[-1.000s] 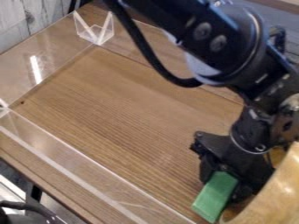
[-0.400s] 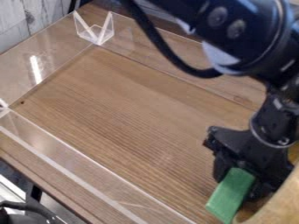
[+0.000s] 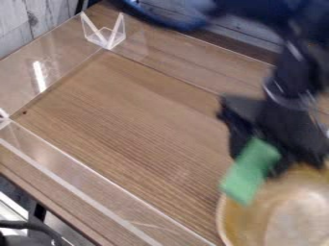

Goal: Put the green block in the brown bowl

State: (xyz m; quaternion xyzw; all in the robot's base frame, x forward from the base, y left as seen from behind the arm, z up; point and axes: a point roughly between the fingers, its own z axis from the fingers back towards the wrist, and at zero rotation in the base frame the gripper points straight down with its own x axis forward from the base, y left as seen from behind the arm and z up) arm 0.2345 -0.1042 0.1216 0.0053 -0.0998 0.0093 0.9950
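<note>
One green block (image 3: 251, 171) hangs beside brown bowl (image 3: 240, 227).

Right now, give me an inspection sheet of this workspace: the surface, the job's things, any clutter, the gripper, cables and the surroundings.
Surface: wooden tabletop with visible grain, bare across the middle and left.
Job's things: green block held clear of the tabletop, tilted, its lower end near the rim of the brown bowl; the bowl sits at the lower right corner, partly cut off by the frame, and what shows of its inside looks empty.
Clutter: nothing seen.
Gripper: black gripper, blurred, shut on the green block.
Cables: black cable at the lower left corner, outside the clear wall; the arm is too blurred to tell of its own.
Surroundings: clear plastic wall along the left and near edges; small clear stand at the far left.
</note>
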